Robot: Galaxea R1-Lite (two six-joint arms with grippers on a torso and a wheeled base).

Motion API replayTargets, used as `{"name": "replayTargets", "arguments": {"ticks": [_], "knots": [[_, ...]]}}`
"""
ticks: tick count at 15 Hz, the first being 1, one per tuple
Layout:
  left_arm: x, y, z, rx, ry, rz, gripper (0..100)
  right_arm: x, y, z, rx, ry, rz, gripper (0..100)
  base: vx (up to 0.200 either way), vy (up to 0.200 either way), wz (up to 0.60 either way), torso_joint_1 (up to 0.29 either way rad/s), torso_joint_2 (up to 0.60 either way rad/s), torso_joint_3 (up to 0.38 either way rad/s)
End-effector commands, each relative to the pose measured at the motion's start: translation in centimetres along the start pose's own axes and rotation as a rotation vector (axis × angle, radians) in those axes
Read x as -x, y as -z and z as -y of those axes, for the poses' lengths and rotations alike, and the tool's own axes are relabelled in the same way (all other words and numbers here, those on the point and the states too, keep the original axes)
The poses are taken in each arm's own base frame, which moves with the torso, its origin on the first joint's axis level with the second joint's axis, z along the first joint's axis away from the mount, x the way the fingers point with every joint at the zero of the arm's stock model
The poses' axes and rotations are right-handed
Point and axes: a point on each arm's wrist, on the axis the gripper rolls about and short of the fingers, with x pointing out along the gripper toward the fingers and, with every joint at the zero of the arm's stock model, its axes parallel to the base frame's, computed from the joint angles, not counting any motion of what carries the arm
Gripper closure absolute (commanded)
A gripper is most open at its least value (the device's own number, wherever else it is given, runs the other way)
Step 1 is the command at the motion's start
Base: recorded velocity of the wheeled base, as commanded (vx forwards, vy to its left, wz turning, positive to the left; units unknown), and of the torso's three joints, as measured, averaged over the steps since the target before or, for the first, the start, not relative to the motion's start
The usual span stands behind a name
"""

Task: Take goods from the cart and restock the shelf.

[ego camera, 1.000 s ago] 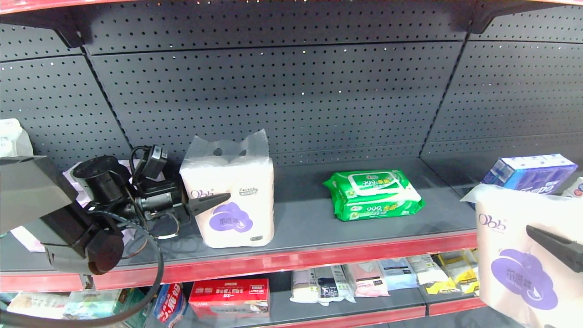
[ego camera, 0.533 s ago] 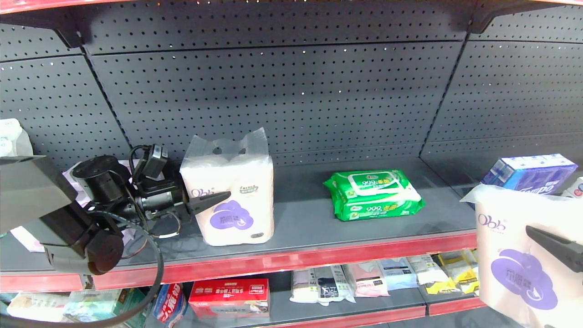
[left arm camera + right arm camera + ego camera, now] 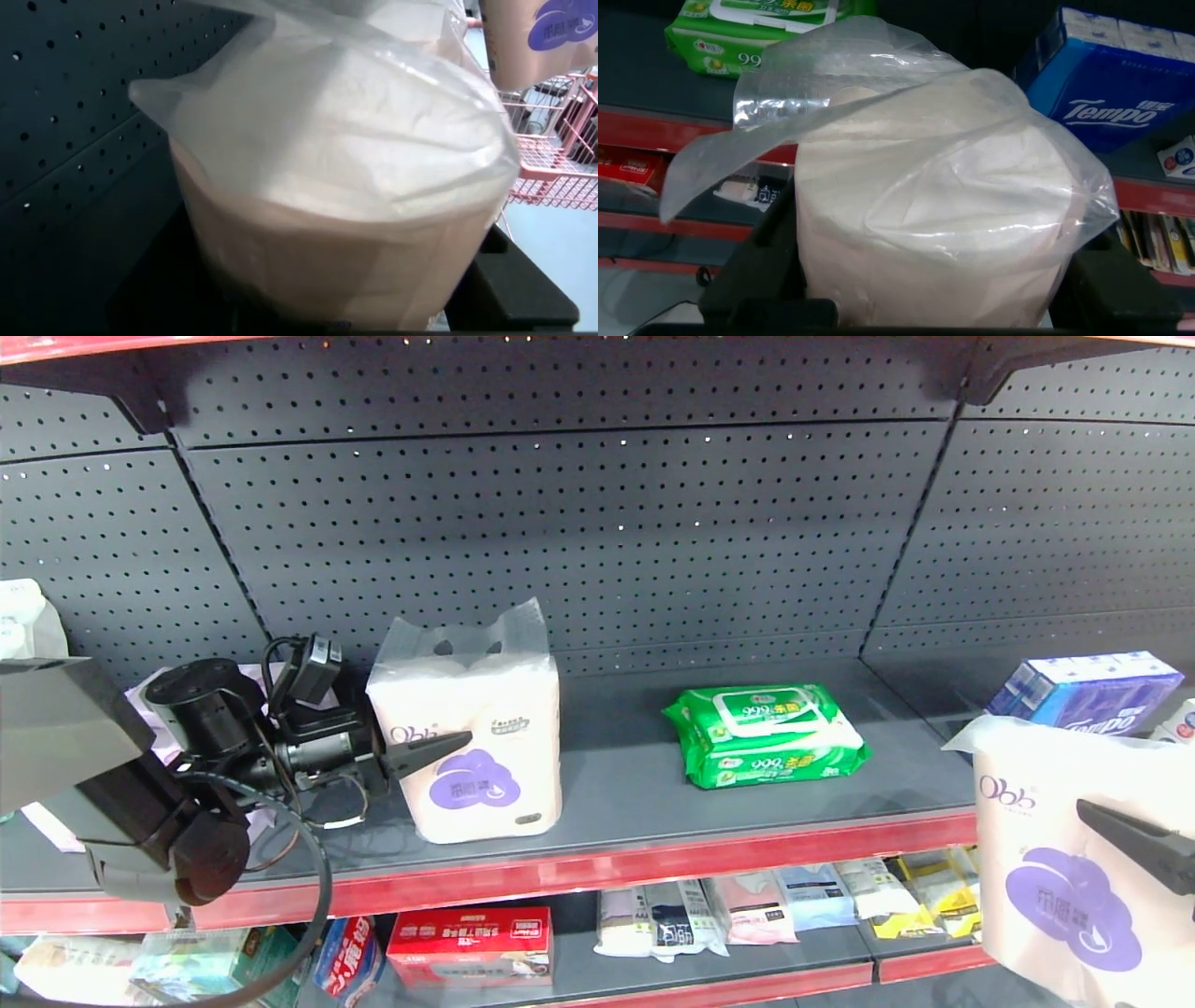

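Head view: a dark grey shelf [image 3: 635,784] with a red front edge and a perforated metal back. The left gripper [image 3: 439,747] clasps a toilet roll pack [image 3: 485,709] that stands upright on the shelf, white with a purple label. The right gripper [image 3: 1134,845] grips a second roll pack [image 3: 1046,840] in front of the shelf edge. A flat green wipes pack [image 3: 766,733] lies between the two grippers.

Left wrist view: the toilet roll pack [image 3: 346,187], in crinkled clear film, sits between the jaws, with a pink wire cart [image 3: 551,168] beyond it.

Right wrist view: the second roll pack [image 3: 934,205] sits between the jaws. Past it are the wipes pack [image 3: 757,28] and a blue tissue box [image 3: 1120,84].
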Motion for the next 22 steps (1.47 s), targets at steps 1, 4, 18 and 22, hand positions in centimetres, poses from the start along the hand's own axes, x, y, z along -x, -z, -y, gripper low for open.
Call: {"name": "replayTargets", "arguments": {"ticks": [1,4,18,22], "knots": [[0.1,0.2,0.1,0.012,0.001,-0.005,100,-0.1,0.0,0.0,-0.001,0.000,-0.004,100,0.000,0.000,0.00,0.000,0.00,0.000],[0.1,0.3,0.2,0.020,0.001,-0.007,100,-0.1,0.0,0.0,0.000,-0.001,-0.002,100,0.000,0.000,0.00,0.000,0.00,0.000],[0.4,0.3,0.0,0.034,-0.032,-0.007,0,-0.3,0.1,0.0,-0.002,-0.007,-0.014,100,0.000,0.000,0.00,0.000,0.00,0.000],[1.4,-0.2,-0.4,0.022,-0.073,-0.001,0,-0.5,0.2,0.0,-0.004,-0.012,-0.024,100,0.000,0.000,0.00,0.000,0.00,0.000]]}}
